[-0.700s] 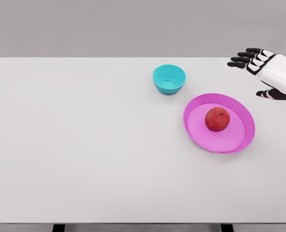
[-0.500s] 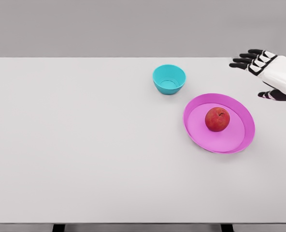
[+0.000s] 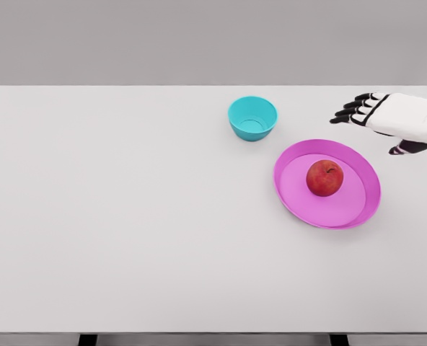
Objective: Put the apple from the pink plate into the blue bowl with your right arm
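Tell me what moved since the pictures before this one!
Only the right hand moved. It dropped lower and tipped flatter, and its dark fingers now reach a bit further left, closer to the pink plate. It is open and holds nothing. The apple stayed on the plate, and the blue bowl stayed put, with nothing in it.

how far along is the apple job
Nothing is done yet: the apple sits on the pink plate and the bowl is empty. In hand: the right hand, open, hovers beyond the plate's far right edge, touching nothing. Left: grasp the apple, carry it to the bowl, release.
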You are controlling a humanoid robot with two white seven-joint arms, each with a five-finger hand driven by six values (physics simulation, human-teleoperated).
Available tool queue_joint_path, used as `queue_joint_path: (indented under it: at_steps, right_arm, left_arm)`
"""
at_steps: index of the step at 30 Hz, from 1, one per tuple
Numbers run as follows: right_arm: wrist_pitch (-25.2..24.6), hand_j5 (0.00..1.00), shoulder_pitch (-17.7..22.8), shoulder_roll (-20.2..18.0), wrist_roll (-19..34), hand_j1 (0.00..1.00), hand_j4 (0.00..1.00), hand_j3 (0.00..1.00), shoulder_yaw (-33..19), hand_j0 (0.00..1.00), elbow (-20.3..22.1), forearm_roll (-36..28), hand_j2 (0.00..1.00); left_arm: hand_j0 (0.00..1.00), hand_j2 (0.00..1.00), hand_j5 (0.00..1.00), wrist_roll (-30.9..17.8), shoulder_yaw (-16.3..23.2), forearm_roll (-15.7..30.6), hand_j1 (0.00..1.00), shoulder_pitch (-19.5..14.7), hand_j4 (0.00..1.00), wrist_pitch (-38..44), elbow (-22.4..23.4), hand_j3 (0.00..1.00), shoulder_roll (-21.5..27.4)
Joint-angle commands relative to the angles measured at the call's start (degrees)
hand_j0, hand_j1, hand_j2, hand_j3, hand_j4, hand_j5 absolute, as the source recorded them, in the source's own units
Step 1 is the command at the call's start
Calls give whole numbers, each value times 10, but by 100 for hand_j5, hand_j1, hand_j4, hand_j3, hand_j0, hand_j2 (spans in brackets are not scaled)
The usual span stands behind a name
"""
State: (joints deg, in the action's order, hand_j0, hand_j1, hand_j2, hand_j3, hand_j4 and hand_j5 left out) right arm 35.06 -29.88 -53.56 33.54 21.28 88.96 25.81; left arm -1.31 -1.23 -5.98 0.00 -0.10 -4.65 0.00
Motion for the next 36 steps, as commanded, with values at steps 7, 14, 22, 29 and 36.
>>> queue_joint_path:
  at_steps: [7,14,22,29,36]
  right_arm:
    - [-1,100,-4,24,15,100,100,100,65,100,-16,-1,100]
    - [-1,100,-34,42,15,100,100,100,104,100,-36,-1,100]
    - [-1,100,-38,43,15,100,100,100,131,100,-48,0,100]
    - [-1,100,-55,54,15,100,100,100,155,100,-65,1,100]
    - [-1,100,-61,58,15,100,100,100,175,100,-72,1,100]
  left_arm:
    - [100,100,100,0,0,0,100,0,100,0,0,100,0]
    - [100,100,100,0,0,0,100,0,100,-1,0,100,0]
    - [100,100,100,0,0,0,100,0,100,0,0,100,0]
    - [100,100,100,0,0,0,100,0,100,0,0,100,0]
    - [100,100,100,0,0,0,100,0,100,-1,0,100,0]
